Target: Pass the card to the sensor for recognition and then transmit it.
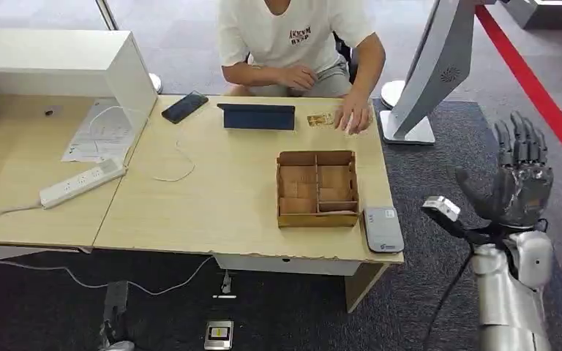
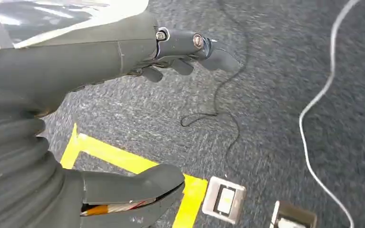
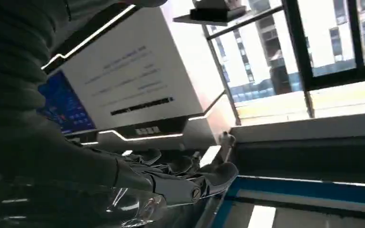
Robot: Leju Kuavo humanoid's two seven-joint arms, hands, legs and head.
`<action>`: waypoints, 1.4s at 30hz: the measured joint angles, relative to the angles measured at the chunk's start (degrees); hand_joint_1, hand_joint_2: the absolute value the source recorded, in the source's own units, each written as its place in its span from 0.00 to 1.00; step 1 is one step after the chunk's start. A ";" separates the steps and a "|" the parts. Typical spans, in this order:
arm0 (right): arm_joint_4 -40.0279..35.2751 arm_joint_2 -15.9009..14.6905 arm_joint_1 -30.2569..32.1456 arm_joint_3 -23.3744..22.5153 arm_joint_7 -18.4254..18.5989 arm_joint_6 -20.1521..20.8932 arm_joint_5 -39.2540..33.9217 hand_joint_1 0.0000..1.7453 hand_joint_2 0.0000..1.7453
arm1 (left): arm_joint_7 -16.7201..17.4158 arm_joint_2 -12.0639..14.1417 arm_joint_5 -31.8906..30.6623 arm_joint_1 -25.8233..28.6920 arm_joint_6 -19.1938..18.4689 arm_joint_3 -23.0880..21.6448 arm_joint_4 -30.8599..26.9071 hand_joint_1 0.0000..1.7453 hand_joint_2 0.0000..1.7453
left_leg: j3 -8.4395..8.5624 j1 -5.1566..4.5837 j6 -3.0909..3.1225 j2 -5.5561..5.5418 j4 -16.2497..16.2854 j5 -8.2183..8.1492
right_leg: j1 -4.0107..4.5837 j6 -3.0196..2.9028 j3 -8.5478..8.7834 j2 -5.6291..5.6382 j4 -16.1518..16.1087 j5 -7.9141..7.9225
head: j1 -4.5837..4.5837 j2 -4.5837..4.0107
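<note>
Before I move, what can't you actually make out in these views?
- Card: head view, too small to read, partly under the person's hand.
- Wooden box: compartment contents unclear.
- Sensor: its markings too small.
- Left robot hand: blurred.
- Right robot hand: empty, fingers spread.

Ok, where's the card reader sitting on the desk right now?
In the head view the card reader lies at the desk's near right corner, just right of the wooden tray.
</note>
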 joint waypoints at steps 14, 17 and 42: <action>16.69 -0.07 6.54 -30.33 9.36 0.02 12.16 0.00 1.00 | -0.55 2.03 4.57 2.83 -0.46 4.07 0.13 0.00 1.00 | 0.03 0.02 -0.01 0.03 -0.01 -0.17 | 0.02 -0.06 0.02 0.01 0.02 -0.23 | 0.02 0.02; 20.26 -0.04 7.73 -32.95 11.65 0.02 12.68 0.00 1.00 | -0.29 2.32 5.84 2.89 -0.67 4.13 0.13 0.00 1.00 | 0.03 0.02 -0.01 0.03 -0.02 -0.17 | 0.02 -0.07 0.02 0.01 0.03 -0.23 | 0.00 0.00; 43.35 3.06 15.34 -33.37 52.65 34.62 17.43 0.00 1.00 | 5.00 5.92 2.03 -1.33 -2.56 1.07 0.13 0.00 1.00 | 0.12 0.07 -0.03 0.04 -0.04 -0.17 | 0.07 -0.10 0.12 0.02 0.04 -0.27 | 0.04 0.00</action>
